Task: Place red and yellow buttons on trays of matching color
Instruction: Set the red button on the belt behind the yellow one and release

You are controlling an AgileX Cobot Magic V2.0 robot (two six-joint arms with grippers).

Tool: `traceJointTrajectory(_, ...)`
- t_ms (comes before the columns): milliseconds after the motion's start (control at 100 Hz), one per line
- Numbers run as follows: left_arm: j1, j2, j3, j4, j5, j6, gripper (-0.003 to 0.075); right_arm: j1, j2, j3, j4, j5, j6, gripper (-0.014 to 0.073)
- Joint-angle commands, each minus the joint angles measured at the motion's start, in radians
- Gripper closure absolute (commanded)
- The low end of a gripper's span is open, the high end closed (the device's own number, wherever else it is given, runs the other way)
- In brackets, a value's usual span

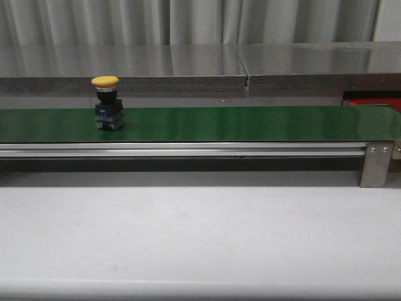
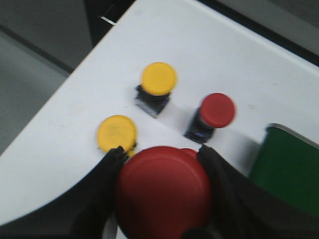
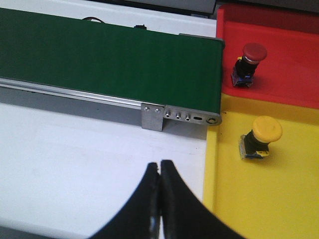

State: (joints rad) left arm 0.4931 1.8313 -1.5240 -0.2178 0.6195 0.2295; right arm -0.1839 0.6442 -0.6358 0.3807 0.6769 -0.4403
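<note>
My left gripper [image 2: 159, 152] is shut on a red button [image 2: 162, 191], whose big cap fills the space between the black fingers. On the white table beyond it stand two yellow buttons [image 2: 158, 79] [image 2: 116, 133] and two more red buttons [image 2: 215, 110]. In the front view a yellow button [image 1: 106, 102] stands upright on the green conveyor belt [image 1: 250, 123] at the left. My right gripper [image 3: 159, 164] is shut and empty over the white table, beside the yellow tray [image 3: 269, 194]. That tray holds one yellow button [image 3: 261, 134]. The red tray [image 3: 289, 59] behind it holds one red button [image 3: 248, 62].
The belt's end and metal bracket [image 3: 152, 117] lie just ahead of my right gripper. A corner of the green belt [image 2: 286, 169] shows beside my left gripper, and the table edge [image 2: 65, 84] drops off on its other side. A steel shelf [image 1: 200, 63] runs behind the conveyor.
</note>
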Motion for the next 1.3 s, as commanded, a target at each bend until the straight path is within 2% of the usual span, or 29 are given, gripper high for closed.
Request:
traceJointTrajectory(0, -0.074, -0.060, -0.032, -0.025, -0.042, 0.021, 0.0640, -0.002, -0.003, -0.026, 0.019, -0.065, -0.010, 0.0711)
traceJointTrajectory(180, -0.194, -0.040, -0.032, -0.023, -0.073, 0.066, 0.0640, -0.002, -0.003, -0.026, 0.019, -0.065, -0.010, 0.0711)
traceJointTrajectory(300, -0.236, -0.018, -0.032, -0.023, -0.087, 0.066, 0.0640, -0.002, -0.003, -0.026, 0.019, -0.065, -0.010, 0.0711)
traceJointTrajectory(770, -0.246, 0.058, -0.030, -0.025, -0.035, 0.066, 0.0639, -0.002, -0.003, -0.026, 0.019, -0.065, -0.010, 0.0711)
traceJointTrajectory(880, -0.246, 0.058, -0.030, -0.025, -0.020, 0.066, 0.0619, -0.002, -0.003, -0.026, 0.019, -0.065, -0.010, 0.0711)
traceJointTrajectory(980, -0.246, 0.058, -0.030, -0.025, -0.004, 0.066, 0.0526, -0.002, -0.003, -0.026, 0.019, -0.065, -0.010, 0.0711)
traceJointTrajectory(1170, -0.255, 0.054, -0.030, -0.025, 0.002, 0.066, 0.0161, -0.002, -0.003, -0.026, 0.019, -0.065, -0.010, 0.0711)
traceJointTrajectory(1240, -0.264, 0.050, -0.030, -0.025, 0.002, 0.066, 0.0092, -0.002, -0.003, -0.026, 0.019, -0.065, -0.010, 0.0711)
traceJointTrajectory(1290, -0.273, 0.045, -0.030, -0.025, 0.002, 0.066, 0.0076, -0.002, -0.003, -0.026, 0.019, -0.065, -0.010, 0.0711)
